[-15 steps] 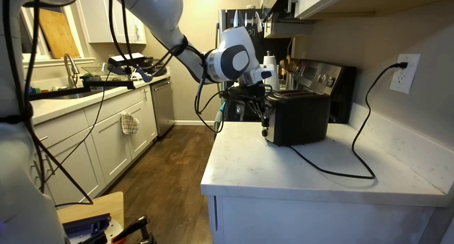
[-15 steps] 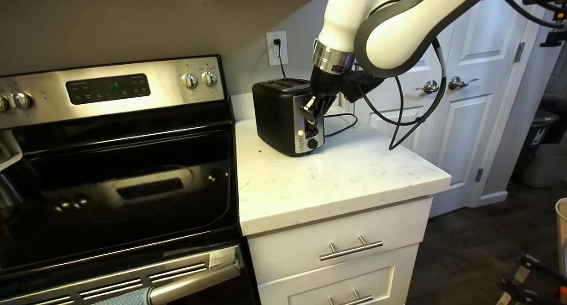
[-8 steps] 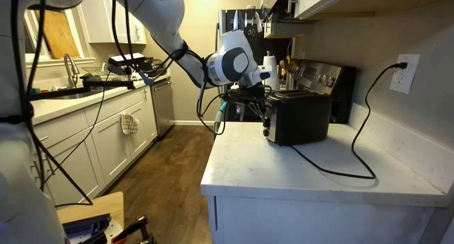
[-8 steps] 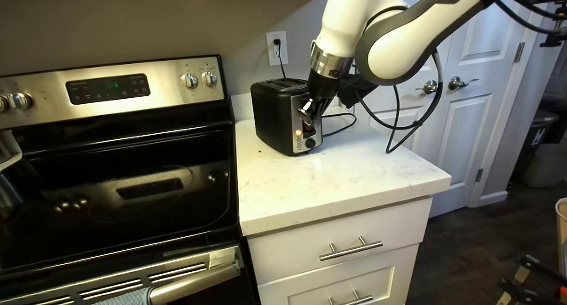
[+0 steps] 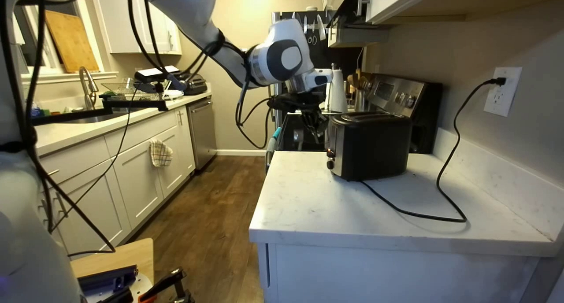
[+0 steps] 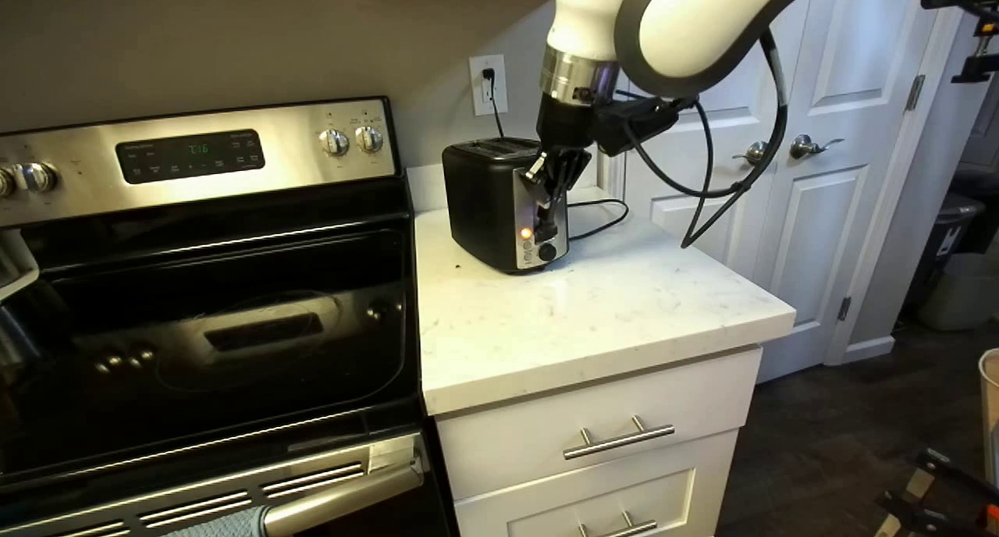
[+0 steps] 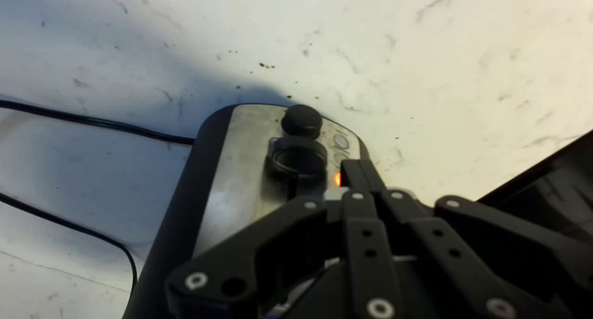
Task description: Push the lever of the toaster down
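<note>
The black toaster [image 5: 372, 149] stands on the counter with its metal end face toward my gripper; it also shows in an exterior view [image 6: 485, 205] and the wrist view [image 7: 231, 180]. The lever [image 7: 299, 159], a black tab, sits low in its slot, just above the round knob [image 7: 302, 120]. It also shows low on the face in both exterior views [image 5: 330, 153] [image 6: 546, 231]. An orange light glows beside it. My gripper [image 7: 362, 174] is shut and empty, its fingertips pressed together. In both exterior views [image 5: 317, 139] [image 6: 552, 203] it hangs above the lever, apart from it.
The black power cord [image 5: 423, 216] runs across the white counter [image 5: 304, 206] to a wall outlet [image 5: 503, 90]. The stove [image 6: 234, 303] adjoins the counter. A paper towel roll [image 5: 337, 91] stands behind the toaster. An upper cabinet [image 5: 423, 3] overhangs the counter.
My gripper has risen and drawn back from the toaster's end face, uncovering the lever. The lever stays low and the orange light stays lit. The toaster barely shifted.
</note>
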Action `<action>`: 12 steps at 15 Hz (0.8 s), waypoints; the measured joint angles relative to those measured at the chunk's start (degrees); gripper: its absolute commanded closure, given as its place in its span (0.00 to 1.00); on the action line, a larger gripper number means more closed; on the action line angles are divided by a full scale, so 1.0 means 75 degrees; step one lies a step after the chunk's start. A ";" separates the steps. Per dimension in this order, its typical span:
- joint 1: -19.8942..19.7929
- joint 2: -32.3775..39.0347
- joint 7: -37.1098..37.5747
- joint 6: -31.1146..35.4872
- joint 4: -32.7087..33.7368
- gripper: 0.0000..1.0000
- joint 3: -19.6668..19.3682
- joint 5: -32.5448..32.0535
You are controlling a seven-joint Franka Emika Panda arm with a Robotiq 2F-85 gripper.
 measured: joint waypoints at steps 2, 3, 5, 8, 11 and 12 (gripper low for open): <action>0.0088 -0.0375 0.0112 -0.0530 0.0048 1.00 0.0214 0.0198; 0.0133 -0.0518 0.0201 -0.0725 0.0064 1.00 0.0317 0.0258; 0.0190 -0.0675 0.0369 -0.1042 0.0127 1.00 0.0521 0.0350; 0.0216 -0.0661 0.0671 -0.1300 0.0230 0.74 0.0645 0.0357; 0.0210 -0.0636 0.0779 -0.1426 0.0246 0.85 0.0647 0.0354; 0.0210 -0.0636 0.0779 -0.1425 0.0246 0.79 0.0651 0.0354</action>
